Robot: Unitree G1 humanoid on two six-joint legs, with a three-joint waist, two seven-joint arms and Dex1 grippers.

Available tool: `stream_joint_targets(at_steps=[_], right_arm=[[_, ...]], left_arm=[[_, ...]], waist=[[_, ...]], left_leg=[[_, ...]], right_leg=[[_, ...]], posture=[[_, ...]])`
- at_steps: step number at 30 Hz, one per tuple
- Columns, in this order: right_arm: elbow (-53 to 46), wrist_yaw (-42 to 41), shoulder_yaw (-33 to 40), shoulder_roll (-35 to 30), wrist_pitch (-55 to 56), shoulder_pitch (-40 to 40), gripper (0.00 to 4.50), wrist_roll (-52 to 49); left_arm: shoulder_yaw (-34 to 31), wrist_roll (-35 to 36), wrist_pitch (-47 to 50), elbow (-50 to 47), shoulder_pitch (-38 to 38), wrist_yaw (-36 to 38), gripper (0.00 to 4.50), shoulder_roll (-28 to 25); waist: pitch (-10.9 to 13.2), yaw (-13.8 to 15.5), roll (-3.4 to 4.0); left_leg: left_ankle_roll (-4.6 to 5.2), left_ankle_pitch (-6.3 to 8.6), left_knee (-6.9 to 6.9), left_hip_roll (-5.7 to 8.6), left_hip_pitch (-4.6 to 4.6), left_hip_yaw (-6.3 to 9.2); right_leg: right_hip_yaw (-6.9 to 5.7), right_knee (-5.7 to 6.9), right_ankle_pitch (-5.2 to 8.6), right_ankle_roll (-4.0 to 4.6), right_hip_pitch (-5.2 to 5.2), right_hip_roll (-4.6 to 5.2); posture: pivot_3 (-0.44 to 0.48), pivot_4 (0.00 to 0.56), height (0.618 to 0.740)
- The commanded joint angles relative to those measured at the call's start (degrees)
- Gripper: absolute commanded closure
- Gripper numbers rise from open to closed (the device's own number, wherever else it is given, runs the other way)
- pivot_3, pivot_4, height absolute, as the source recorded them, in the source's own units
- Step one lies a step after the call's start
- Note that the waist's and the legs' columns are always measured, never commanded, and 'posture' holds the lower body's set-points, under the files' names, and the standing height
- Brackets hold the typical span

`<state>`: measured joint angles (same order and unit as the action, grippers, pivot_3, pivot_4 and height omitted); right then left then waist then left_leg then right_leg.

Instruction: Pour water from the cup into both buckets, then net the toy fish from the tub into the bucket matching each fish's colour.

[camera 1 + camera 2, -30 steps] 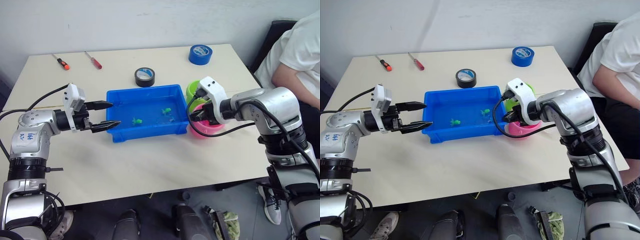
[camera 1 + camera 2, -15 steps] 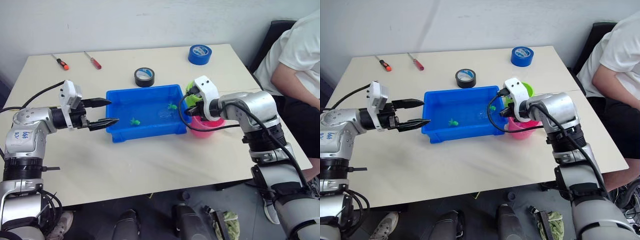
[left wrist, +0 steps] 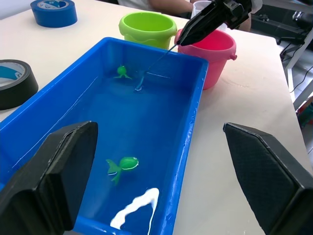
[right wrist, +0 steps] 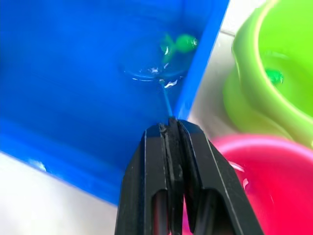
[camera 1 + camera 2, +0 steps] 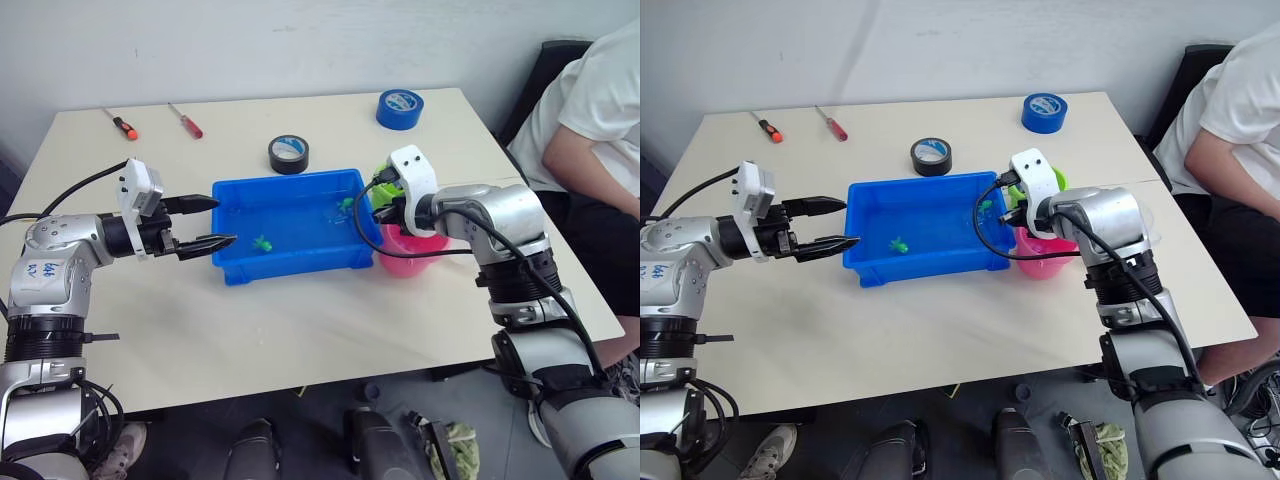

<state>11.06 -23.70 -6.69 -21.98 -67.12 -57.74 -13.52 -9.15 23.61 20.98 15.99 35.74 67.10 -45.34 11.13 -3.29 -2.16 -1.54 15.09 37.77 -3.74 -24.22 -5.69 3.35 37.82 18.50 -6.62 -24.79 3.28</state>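
Note:
The blue tub [image 5: 232, 272] holds water and two green toy fish [image 5: 262, 242] [image 3: 121, 72]. My right gripper [image 4: 170, 128] hovers over the tub's right rim, shut on the thin blue handle of a net [image 4: 165, 100]. The net's hoop dips into the water beside the far green fish [image 4: 180, 44]. Right of the tub stand the pink bucket [image 5: 412, 254] and, behind it, the lime green bucket [image 3: 148, 27] with a green fish [image 4: 274, 76] inside. My left gripper [image 5: 215, 222] is open and empty at the tub's left end. The cup is mostly hidden behind my right arm.
A black tape roll [image 5: 289, 153] lies just behind the tub and a blue tape roll [image 5: 400, 108] at the table's far right. Two screwdrivers [image 5: 124, 124] [image 5: 187, 120] lie far left. A person [image 5: 590, 110] sits beside the table's right edge.
My right gripper has swung from over the pink bucket to the tub's right rim, and the net now sits in the water by a green fish. The left gripper has barely moved.

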Motion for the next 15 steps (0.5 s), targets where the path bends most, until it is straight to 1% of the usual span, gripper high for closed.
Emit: stream_joint_targets(at_steps=[1, 4, 11, 15], right_arm=[[-1.28, 2.38, 2.58, 1.01, 4.38, 0.67, 4.50, 1.03], [-3.28, 2.75, 3.01, 1.37, 6.28, 2.16, 4.50, 0.98], [-13.58, 0.53, 4.55, -0.26, 4.19, 6.87, 4.50, -1.65], [-16.57, 0.17, 5.92, -0.65, 3.47, 8.21, 4.50, -2.74]], left_arm=[[-1.77, 1.48, -0.22, -2.02, 0.43, -0.13, 0.03, -0.51], [-1.75, 1.53, -0.20, -1.88, 0.51, -0.16, 0.03, -0.61], [-1.46, 1.63, -0.41, -1.35, 0.99, -0.04, 0.03, -0.79], [-1.07, 1.40, -0.71, -0.61, 1.74, 0.16, 0.03, -0.61]], waist=[[0.00, 0.00, 0.00], [0.00, -0.01, 0.00], [0.00, -0.05, 0.00], [0.00, -0.04, 0.00]], left_leg=[[0.00, 0.00, 0.00, 0.01, -0.01, 0.00], [-0.01, 0.00, 0.00, 0.01, 0.00, 0.00], [-0.01, 0.00, -0.01, 0.00, 0.00, 0.01], [-0.01, -0.01, -0.01, 0.00, 0.00, 0.01]], right_leg=[[0.01, 0.00, 0.00, 0.00, 0.00, 0.01], [0.01, 0.01, 0.00, -0.01, 0.00, 0.01], [0.00, 0.01, 0.00, -0.01, -0.01, 0.00], [0.00, 0.02, 0.00, -0.01, 0.00, -0.01]], posture=[[0.000, 0.150, 0.731], [0.000, 0.150, 0.731], [0.000, 0.150, 0.731], [0.000, 0.150, 0.731]])
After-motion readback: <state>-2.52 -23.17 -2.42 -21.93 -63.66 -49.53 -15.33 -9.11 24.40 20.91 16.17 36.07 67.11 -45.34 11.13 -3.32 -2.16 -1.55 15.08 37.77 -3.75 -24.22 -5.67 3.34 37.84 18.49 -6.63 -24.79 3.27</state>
